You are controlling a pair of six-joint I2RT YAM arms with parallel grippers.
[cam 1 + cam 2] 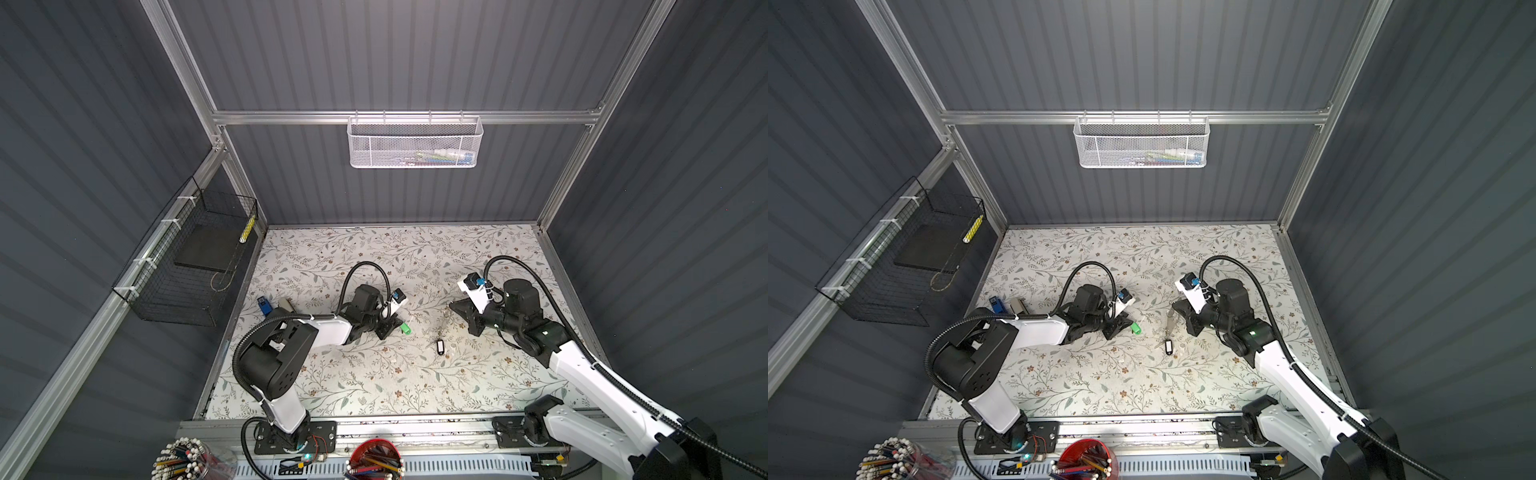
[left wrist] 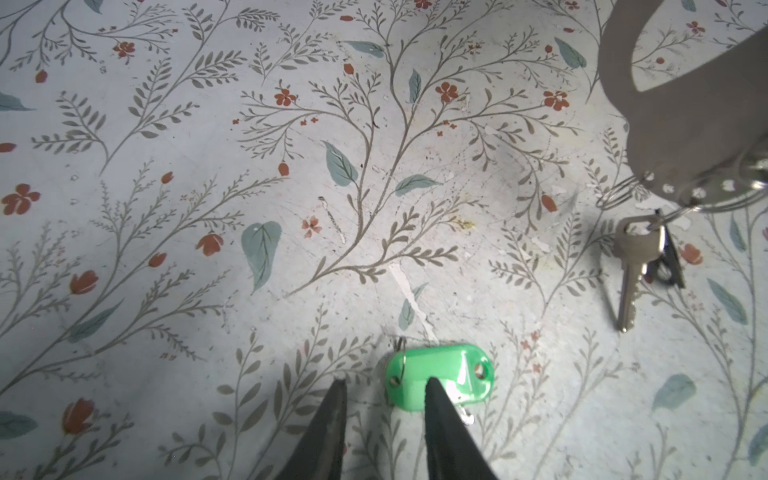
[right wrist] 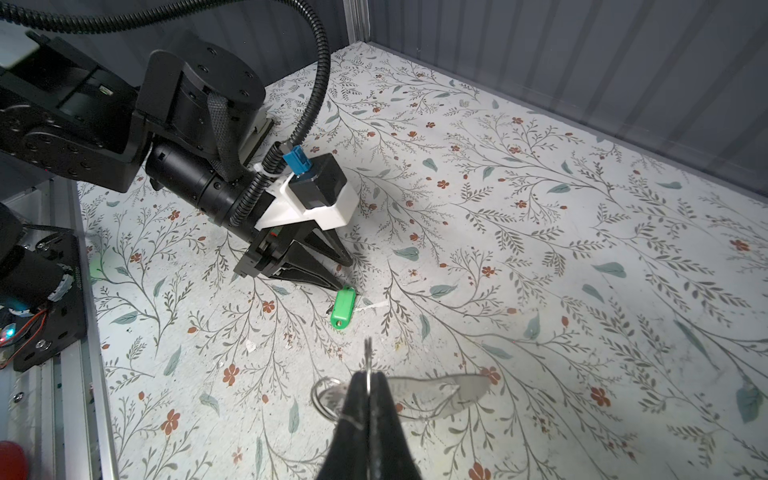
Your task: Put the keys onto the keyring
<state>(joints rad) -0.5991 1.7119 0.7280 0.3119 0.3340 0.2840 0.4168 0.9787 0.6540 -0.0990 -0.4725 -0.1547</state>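
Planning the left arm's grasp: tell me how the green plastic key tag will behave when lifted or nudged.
The green plastic key tag looks glossy, so it may slip in the jaws or skid on the floral tabletop. Lying flat and small, it is probably light and unlikely to roll. Its thin wire ring would likely swing once lifted.

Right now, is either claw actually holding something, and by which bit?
The right gripper pinches the keyring by its thin edge, jaws shut on it. The left gripper holds nothing: it is open, one tip overlapping the green tag.
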